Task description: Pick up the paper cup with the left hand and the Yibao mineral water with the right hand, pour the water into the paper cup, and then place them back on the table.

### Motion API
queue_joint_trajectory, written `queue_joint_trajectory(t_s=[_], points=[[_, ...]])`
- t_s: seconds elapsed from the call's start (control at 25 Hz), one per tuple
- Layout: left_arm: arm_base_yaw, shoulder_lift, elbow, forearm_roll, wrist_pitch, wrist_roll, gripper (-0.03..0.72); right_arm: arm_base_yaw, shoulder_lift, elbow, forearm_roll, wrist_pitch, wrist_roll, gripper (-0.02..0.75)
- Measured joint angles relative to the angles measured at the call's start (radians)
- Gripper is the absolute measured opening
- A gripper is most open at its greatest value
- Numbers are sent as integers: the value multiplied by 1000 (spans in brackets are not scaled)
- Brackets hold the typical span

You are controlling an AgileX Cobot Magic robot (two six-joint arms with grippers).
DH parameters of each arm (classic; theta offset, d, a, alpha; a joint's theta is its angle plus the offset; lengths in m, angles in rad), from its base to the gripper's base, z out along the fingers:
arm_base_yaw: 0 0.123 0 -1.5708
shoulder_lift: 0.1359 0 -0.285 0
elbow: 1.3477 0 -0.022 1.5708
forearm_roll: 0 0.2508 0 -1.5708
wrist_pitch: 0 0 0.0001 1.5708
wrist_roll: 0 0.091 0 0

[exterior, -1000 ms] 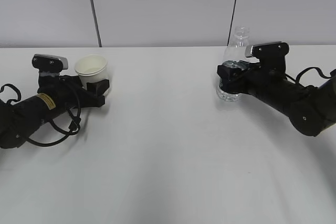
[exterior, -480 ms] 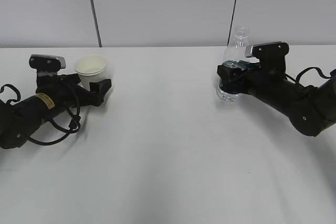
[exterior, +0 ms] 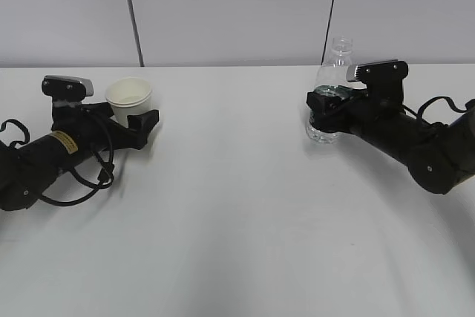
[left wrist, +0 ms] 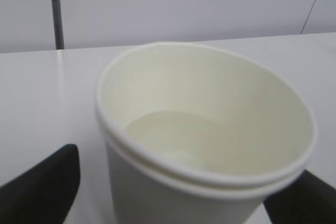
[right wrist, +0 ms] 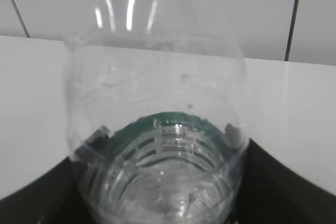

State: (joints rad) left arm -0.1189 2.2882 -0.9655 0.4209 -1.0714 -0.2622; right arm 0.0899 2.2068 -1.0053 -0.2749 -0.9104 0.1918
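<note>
The paper cup (exterior: 129,94) stands upright on the white table (exterior: 237,206) at the left, with a little water (left wrist: 173,135) in its bottom. My left gripper (exterior: 133,118) is open around it; in the left wrist view its black fingers (left wrist: 42,187) stand apart from the cup wall (left wrist: 157,182). The Yibao mineral water (exterior: 335,61), uncapped and nearly empty, stands upright at the right. My right gripper (exterior: 323,113) is shut on its green label band; in the right wrist view (right wrist: 163,192) both fingers press the bottle (right wrist: 157,103).
A grey panelled wall (exterior: 237,12) runs behind the table's far edge. Black cables (exterior: 96,176) loop beside the left arm. Bare white tabletop lies between the two arms and in front of them.
My left gripper has opened off the paper cup and the arm has shifted slightly left. The cup stays put. The right arm and the bottle have not moved.
</note>
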Motion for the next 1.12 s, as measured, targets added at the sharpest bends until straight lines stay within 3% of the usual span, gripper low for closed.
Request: queue_joint_trajectory(t_s=[0.28, 0.56, 0.84, 1.12], points=[[0, 0, 0, 7, -1, 1, 608, 0, 2, 0, 0, -5, 9, 489], [0, 0, 0, 7, -5, 1, 593, 0, 2, 0, 27, -5, 27, 650], [0, 0, 0, 9, -6, 1, 593, 0, 2, 0, 41, -5, 31, 656], [0, 0, 0, 19, -7, 2, 591, 0, 2, 0, -18, -5, 34, 627]])
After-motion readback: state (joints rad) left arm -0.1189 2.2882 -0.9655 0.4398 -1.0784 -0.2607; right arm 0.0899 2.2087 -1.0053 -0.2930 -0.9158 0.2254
